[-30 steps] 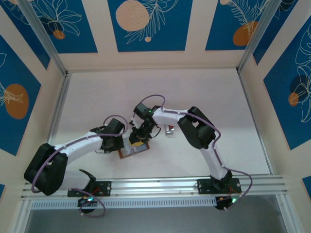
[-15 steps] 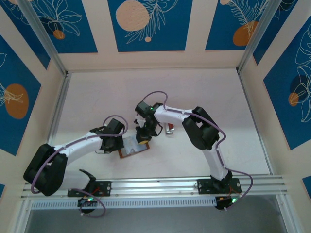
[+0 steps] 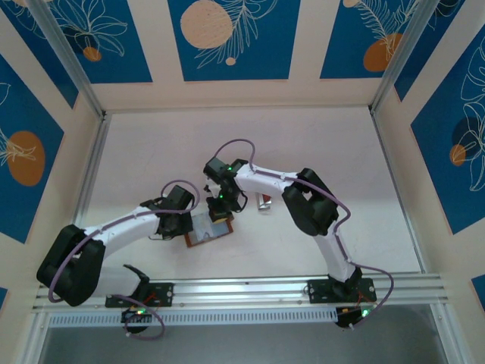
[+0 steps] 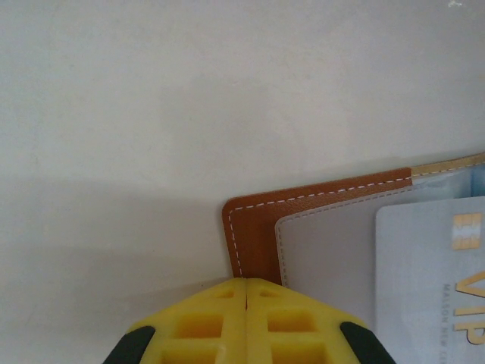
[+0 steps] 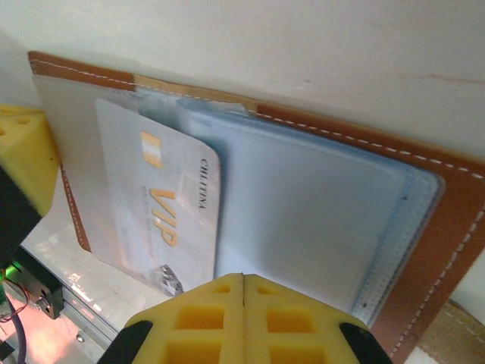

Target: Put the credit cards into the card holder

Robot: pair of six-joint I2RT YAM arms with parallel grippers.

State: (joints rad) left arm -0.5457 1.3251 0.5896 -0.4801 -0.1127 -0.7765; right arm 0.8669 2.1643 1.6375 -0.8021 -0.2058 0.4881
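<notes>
The brown leather card holder lies open on the white table, its clear bluish sleeves facing up. A silvery credit card marked VIP rests on the pale inner side; I cannot tell whether it sits inside a pocket. My right gripper is shut with nothing between its fingers, just above the sleeves beside the card. My left gripper is shut and empty, its tips at the holder's brown corner, with the card to its right. From above, both grippers meet over the holder.
A narrow silvery-grey piece lies on the table just right of the right gripper. The right arm's elbow stands to the right of it. Metal rails run along the near edge, and walls enclose the table.
My right gripper has closed its jaws, and its wrist has shifted slightly left and away over the holder. The left arm and the holder have stayed put.
</notes>
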